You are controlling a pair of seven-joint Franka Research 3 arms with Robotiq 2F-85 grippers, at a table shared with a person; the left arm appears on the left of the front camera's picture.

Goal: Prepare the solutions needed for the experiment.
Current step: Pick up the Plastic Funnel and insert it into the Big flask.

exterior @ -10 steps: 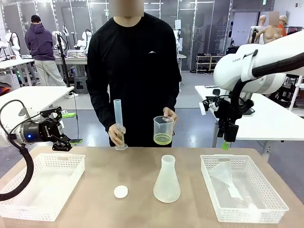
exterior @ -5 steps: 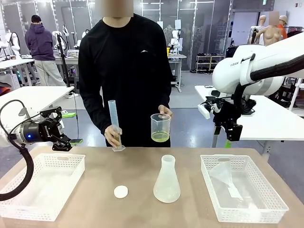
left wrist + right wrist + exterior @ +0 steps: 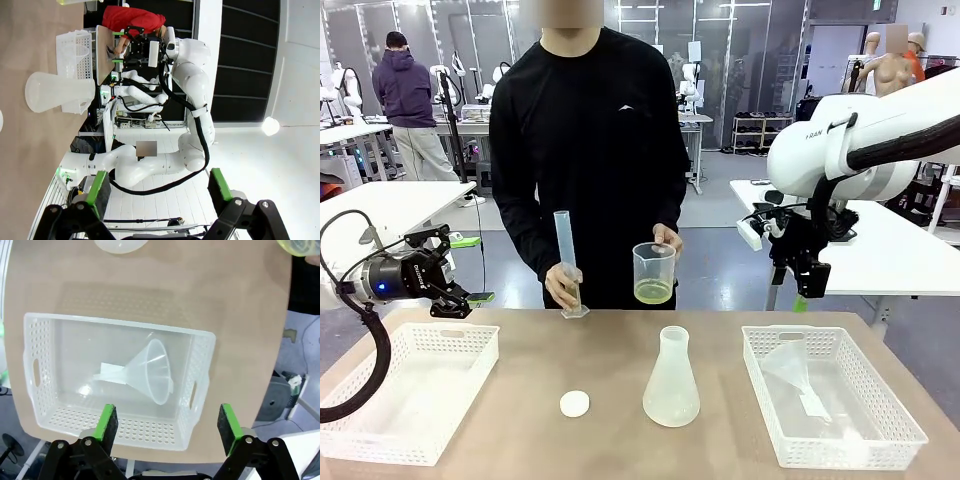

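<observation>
Liquid [image 3: 654, 291]: shallow pale yellow-green layer at the bottom of a clear beaker [image 3: 654, 262], which the person holds in the air over the far edge of the desk [image 3: 610, 350], about mid-width. Judged light and free to slosh, so it will spill if tipped and must be kept upright. The beaker looks like stiff, smooth plastic and is probably slippery. It is best taken across the wall, below the rim and above the liquid line, with a gentle squeeze.

The person's other grip is on a tall cylinder [image 3: 565, 250]. Its foot rests on the far edge, near the beaker but apart from it.

Toward the front edge stands a frosted flask [image 3: 671, 385], and a white cap [image 3: 574, 403] lies just to its left.

At the right end, a basket [image 3: 30, 370] holds a funnel [image 3: 152, 372].

Left hand [image 3: 470, 268]: fingers spread wide, nothing between them, hovering by the far left corner above the other basket [image 3: 380, 440].

Right hand [image 3: 167, 424]: spread wide, empty, high over the funnel basket, well apart from the beaker.
</observation>
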